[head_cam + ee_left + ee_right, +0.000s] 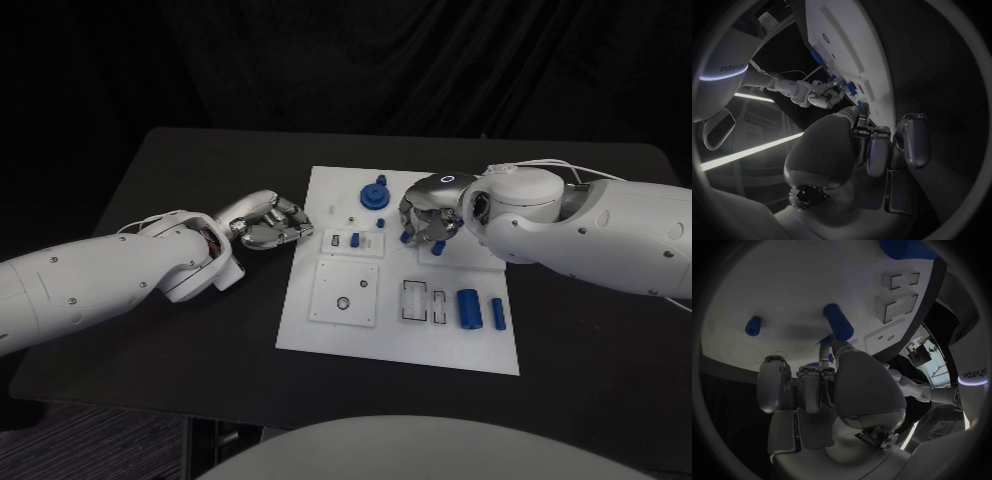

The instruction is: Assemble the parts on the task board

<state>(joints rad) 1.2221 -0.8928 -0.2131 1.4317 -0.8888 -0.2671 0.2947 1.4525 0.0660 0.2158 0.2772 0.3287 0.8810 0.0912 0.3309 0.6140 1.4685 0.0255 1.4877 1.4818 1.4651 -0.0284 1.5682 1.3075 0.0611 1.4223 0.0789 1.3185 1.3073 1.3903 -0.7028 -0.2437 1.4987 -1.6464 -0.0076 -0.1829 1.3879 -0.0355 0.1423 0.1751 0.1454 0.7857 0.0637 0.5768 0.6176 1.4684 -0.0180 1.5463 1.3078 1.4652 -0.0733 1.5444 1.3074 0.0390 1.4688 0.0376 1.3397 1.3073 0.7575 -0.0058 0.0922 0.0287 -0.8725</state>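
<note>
The white task board [335, 330] lies mid-table. On it are a blue gear-like part [378, 193], small blue pegs [355, 240], and two blue cylinders [467, 306] near its right edge. My right hand [430, 215] hovers over the board's upper middle with its fingers curled in. A blue peg [837, 322] sits right at its thumb tip, with slivers of blue between the fingers; whether it grips the peg is unclear. A second blue peg [752, 325] stands apart on the board. My left hand [271, 220] lies just off the board's left edge, fingers [879, 145] curled, holding nothing.
Square and rectangular recesses [346, 290] mark the board's lower half, and raised white blocks [901, 297] show beyond the peg. The black table [173, 360] surrounds the board. The left wrist view shows the board [848, 45] edge-on with my right hand [820, 95] over it.
</note>
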